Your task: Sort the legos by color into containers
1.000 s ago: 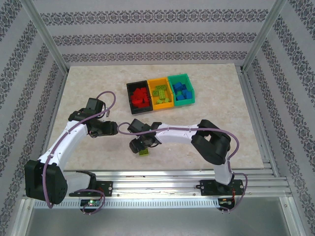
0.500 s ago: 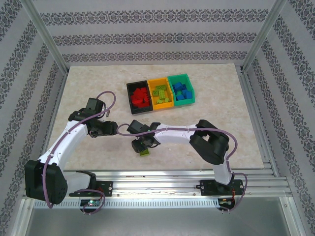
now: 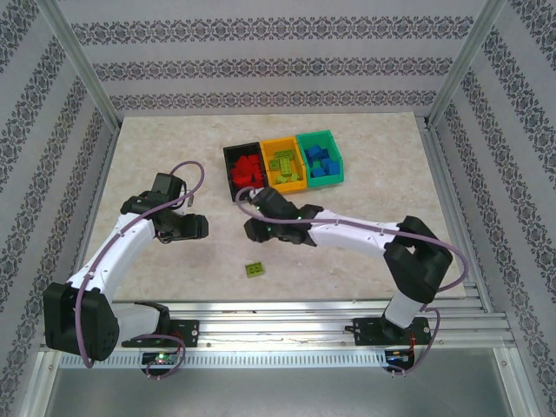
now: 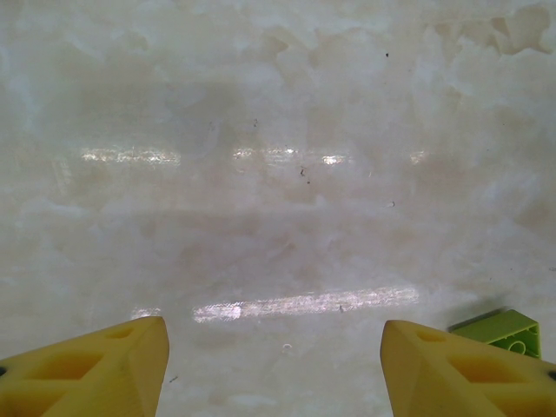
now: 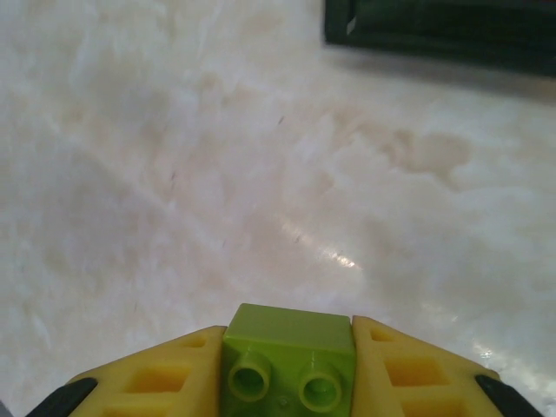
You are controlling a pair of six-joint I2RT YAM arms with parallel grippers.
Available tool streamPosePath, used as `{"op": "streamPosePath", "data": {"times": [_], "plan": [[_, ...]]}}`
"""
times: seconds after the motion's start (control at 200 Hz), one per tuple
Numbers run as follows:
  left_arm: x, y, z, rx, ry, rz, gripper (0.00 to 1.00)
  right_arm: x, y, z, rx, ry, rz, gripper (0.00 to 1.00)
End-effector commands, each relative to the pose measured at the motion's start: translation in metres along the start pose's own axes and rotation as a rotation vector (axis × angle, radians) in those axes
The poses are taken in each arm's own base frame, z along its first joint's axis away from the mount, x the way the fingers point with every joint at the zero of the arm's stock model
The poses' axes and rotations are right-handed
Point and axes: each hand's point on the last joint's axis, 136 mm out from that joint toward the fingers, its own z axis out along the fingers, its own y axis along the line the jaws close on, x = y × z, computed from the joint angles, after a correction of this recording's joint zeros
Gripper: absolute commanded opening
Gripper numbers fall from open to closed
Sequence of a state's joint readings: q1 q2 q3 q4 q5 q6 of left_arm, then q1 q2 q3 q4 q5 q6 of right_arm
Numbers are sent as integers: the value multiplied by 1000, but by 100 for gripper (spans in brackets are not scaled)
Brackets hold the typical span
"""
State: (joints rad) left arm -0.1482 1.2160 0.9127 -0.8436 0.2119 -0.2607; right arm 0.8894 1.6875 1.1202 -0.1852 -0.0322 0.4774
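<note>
My right gripper (image 5: 289, 369) is shut on a lime green lego (image 5: 289, 343), studs toward the camera. In the top view this gripper (image 3: 256, 228) hovers just in front of the black container (image 3: 229, 174). A second lime green lego (image 3: 254, 270) lies on the table nearer the front, and it also shows at the lower right of the left wrist view (image 4: 508, 328). My left gripper (image 3: 196, 228) is open over bare table, nothing between its yellow fingers (image 4: 104, 369). The black container holds red legos (image 3: 248, 172), the orange-yellow one (image 3: 288, 186) green legos, the teal one (image 3: 325, 180) blue legos.
The three containers stand joined in a row at the back middle of the marble tabletop (image 3: 382, 156). A corner of the black bin (image 5: 443, 26) sits at the top right of the right wrist view. Aluminium frame posts (image 3: 82, 78) and patterned walls enclose the table.
My right gripper shut on a green lego, lifted it and swung back toward the containers, leaving the other green lego on the table. The left arm has stayed still.
</note>
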Motion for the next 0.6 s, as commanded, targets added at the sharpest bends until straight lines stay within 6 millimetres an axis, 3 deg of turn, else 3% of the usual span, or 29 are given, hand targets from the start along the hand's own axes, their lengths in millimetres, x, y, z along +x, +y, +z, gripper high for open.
{"op": "streamPosePath", "data": {"times": [0.0, 0.23, 0.595], "plan": [[-3, 3, -2, -5, -24, 6, 66, -23, -7, -5, -62, -58, 76, 31], [-4, 2, -2, -1, -24, 8, 66, -63, -48, -9, -102, -99, 188, 31], [-3, 3, 1, -5, -14, 6, 66, -127, -121, -14, 4, -229, 231, 32]]}}
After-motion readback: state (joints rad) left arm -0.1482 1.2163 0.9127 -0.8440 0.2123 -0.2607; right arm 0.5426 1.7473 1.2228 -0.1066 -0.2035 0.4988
